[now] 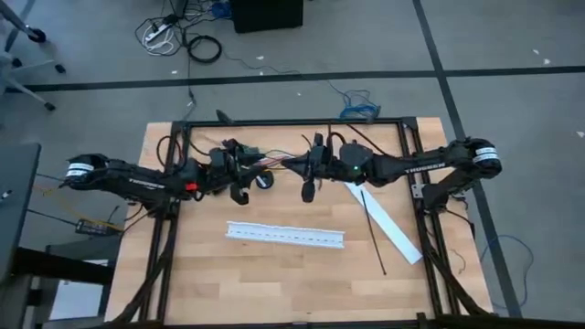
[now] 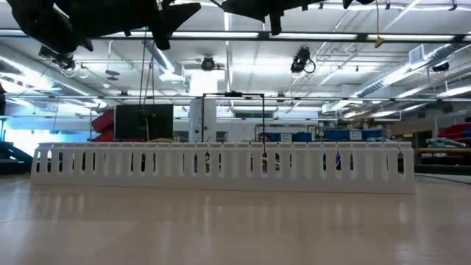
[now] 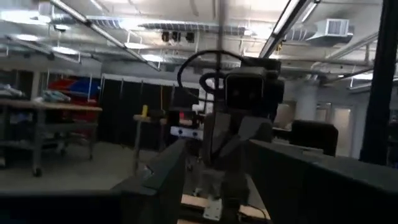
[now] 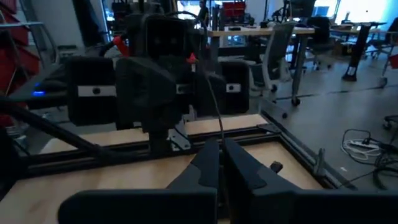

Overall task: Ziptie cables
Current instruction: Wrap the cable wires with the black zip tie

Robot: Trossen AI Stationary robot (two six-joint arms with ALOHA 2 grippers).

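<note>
We hold both tools at frame centre, the left one open and empty, to ziptie the cables.

Both dark arms reach inward from opposite sides and meet nose to nose above the far half of the table (image 1: 183, 274). The left arm stretches level from the table's left edge, its wrist raised well clear of the wood, and the left gripper (image 1: 243, 187) hangs at its inner end, facing the other arm. The right arm comes in level from the table's right edge, a green light glowing on its wrist; the right gripper (image 4: 219, 163) has its two dark fingers (image 4: 245, 165) pressed close together, only a thin slit between them, aimed at the left arm's wrist just ahead of it
</note>
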